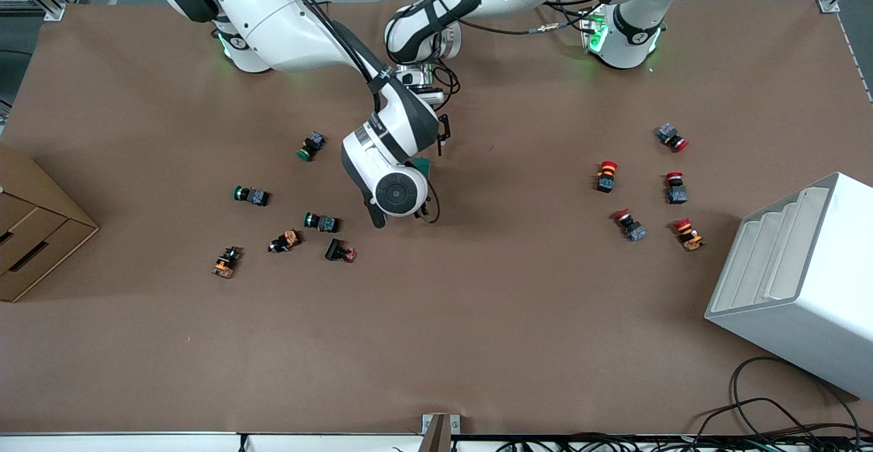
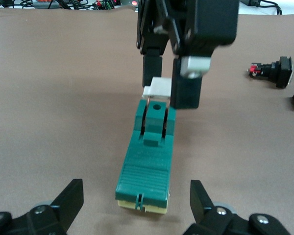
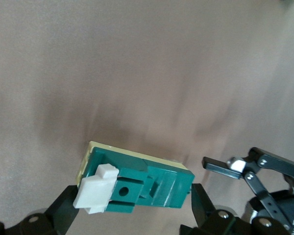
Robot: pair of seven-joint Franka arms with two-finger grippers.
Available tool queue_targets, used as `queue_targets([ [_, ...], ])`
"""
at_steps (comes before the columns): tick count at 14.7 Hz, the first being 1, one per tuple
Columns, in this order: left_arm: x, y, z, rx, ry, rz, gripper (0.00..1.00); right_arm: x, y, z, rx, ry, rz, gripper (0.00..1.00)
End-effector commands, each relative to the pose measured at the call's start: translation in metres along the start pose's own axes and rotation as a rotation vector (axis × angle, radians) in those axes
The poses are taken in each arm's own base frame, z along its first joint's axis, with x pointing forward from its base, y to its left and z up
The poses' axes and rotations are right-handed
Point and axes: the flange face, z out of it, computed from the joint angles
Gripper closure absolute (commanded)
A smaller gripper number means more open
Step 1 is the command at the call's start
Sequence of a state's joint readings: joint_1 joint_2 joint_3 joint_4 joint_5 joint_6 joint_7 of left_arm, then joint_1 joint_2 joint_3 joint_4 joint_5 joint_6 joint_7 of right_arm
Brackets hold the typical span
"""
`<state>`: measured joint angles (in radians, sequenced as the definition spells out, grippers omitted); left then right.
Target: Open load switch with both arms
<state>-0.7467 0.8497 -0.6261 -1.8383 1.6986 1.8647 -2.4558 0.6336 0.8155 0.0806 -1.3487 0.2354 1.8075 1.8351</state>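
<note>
Front view puts the load switch [image 1: 423, 165] flat on the table [image 1: 477, 343], just off the table's middle toward twelve o'clock. It is mostly hidden under the right arm's wrist. Loose push-buttons [image 1: 320, 221] lie out toward nine o'clock, and red-capped ones [image 1: 675, 186] toward three o'clock, all well apart from it.

The right gripper [image 2: 169, 90] is down over the end of the switch that carries the white lever [image 2: 157, 88]. Its fingers [image 2: 186, 90] are spread, with the lever at their tips. One finger looks to be right against the lever, but I cannot tell whether it is actually touching. Nothing is clamped.

The left gripper [image 2: 137, 193] is low at the switch's other end. Its fingers [image 2: 71, 196] are wide open, one on each side of the green body and clear of it, holding nothing.

The step in hand looks like the set-up for the two-arm move: both grippers are in position and neither has a grip. The lever does not look thrown yet, though I cannot be sure of its position.

Next, the left gripper probably needs to close on the green body to pin it. The right gripper can then push or pull the lever over. Without that brace, the light block would likely slide or tip.
</note>
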Motion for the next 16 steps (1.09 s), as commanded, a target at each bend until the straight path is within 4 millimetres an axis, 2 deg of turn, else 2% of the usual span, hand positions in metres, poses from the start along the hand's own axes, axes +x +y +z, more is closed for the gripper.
queue_targets([
  [1,-0.005,0.004,0.0,-0.017,0.015,-0.001,0.04,-0.007,0.015,0.003,-0.11,0.021,-0.008,0.0],
  [7,-0.008,0.003,0.0,-0.016,0.012,0.003,0.03,-0.004,0.018,0.0,-0.144,0.025,-0.007,0.0],
  [11,-0.008,0.003,0.0,-0.015,0.013,0.001,0.03,-0.007,0.021,-0.013,-0.157,0.022,-0.017,0.0],
  [16,-0.009,0.003,0.0,-0.014,0.011,0.004,0.03,-0.02,0.028,-0.013,-0.175,0.019,-0.032,0.0],
])
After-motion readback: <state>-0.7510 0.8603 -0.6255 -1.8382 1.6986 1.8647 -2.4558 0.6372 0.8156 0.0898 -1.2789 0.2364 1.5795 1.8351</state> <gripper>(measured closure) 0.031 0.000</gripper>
